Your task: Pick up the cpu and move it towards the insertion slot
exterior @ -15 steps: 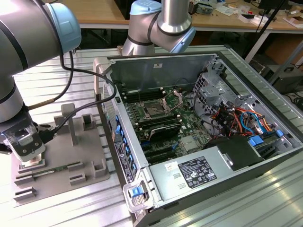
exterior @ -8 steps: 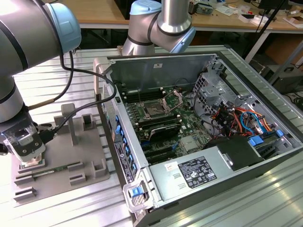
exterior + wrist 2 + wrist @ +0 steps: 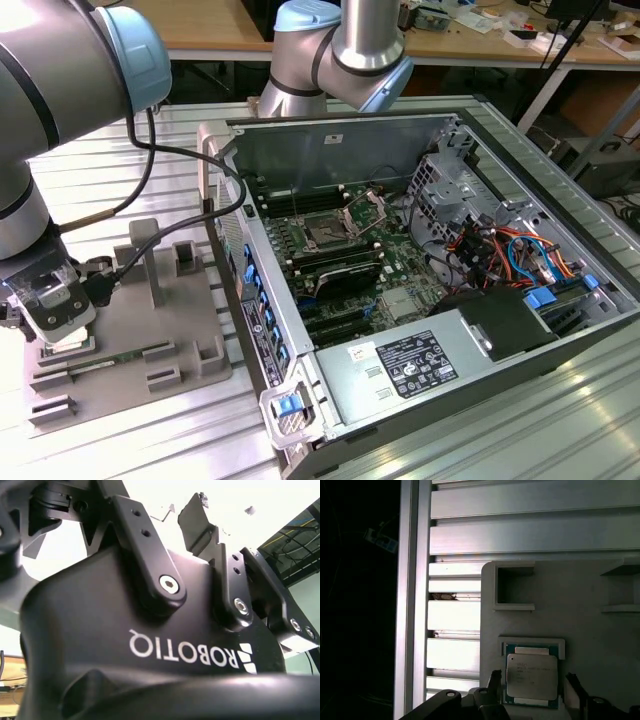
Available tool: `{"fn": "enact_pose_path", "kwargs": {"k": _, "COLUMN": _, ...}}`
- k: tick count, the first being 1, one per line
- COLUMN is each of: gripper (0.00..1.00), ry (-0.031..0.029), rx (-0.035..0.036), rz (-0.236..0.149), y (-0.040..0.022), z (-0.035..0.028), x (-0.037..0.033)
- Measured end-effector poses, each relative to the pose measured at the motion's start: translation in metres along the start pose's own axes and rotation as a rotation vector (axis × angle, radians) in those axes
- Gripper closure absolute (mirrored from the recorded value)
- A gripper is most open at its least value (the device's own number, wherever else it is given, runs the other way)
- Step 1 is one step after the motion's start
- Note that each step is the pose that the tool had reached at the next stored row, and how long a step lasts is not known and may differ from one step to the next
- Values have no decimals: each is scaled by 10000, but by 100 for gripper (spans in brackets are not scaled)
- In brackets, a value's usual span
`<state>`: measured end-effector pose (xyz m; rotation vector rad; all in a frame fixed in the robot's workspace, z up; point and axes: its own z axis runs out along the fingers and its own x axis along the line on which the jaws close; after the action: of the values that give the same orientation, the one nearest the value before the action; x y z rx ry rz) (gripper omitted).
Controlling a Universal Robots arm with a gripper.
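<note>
In the first wrist view the cpu [image 3: 531, 677], a small silvery square with a thin green rim, lies flat in a raised corner seat of the grey plastic tray [image 3: 580, 620]. My gripper [image 3: 532, 686] is open and straddles it, with one black finger [image 3: 494, 684] on each side, close to its edges. In the exterior view the gripper [image 3: 55, 322] hangs low over the tray [image 3: 185, 330] at that view's left. The insertion slot [image 3: 325, 232], dark-centred with a silver frame and a raised bracket, sits on the green board inside the open computer case, well to the right of the gripper.
The case wall [image 3: 250, 290] stands between tray and board. Inside lie black memory slots [image 3: 345, 272], a power supply [image 3: 405, 365], coloured cables [image 3: 500, 250] and a drive cage [image 3: 440, 185]. Raised blocks [image 3: 150, 255] stand on the tray. The ribbed aluminium table [image 3: 520, 530] surrounds it all.
</note>
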<state>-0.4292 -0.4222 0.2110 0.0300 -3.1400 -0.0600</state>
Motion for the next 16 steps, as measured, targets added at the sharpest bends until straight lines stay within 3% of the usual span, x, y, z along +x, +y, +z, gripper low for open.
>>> {"fn": "enact_pose_path", "kwargs": {"k": 5, "gripper": 40, "ry": -1, "rx": 0, "rz": 0, "y": -1, "z": 13, "x": 0}}
{"fn": "enact_pose_path", "kwargs": {"k": 7, "gripper": 40, "ry": -1, "rx": 0, "rz": 0, "y": -8, "z": 188, "x": -17}}
{"fn": "enact_pose_path", "kwargs": {"k": 16, "gripper": 42, "ry": 1, "rx": 1, "rz": 0, "y": -8, "z": 202, "x": -17}}
